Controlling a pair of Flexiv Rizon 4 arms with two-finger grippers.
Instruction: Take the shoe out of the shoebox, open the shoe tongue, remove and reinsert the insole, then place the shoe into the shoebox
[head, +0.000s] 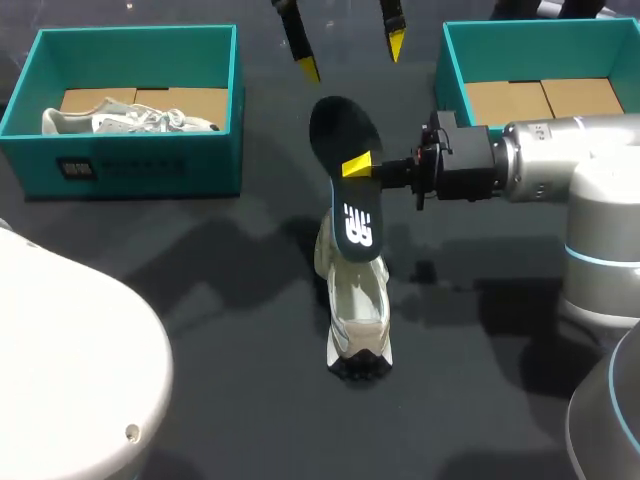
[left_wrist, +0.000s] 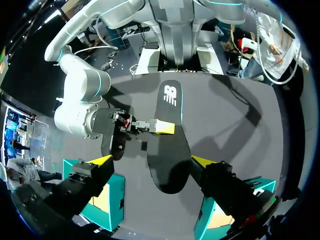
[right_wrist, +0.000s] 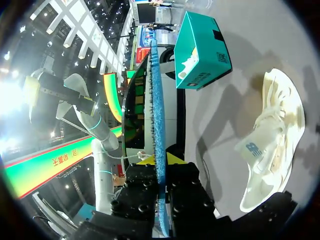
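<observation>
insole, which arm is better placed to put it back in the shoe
Right, probably. The right claw is shut on the insole, holding it just over the shoe. The left claw is open and empty, hovering beyond the insole.

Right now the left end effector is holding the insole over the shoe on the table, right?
No. The right end effector holds the insole over the shoe on the table. The left end effector hangs open beyond it. The head view shows this.
</observation>
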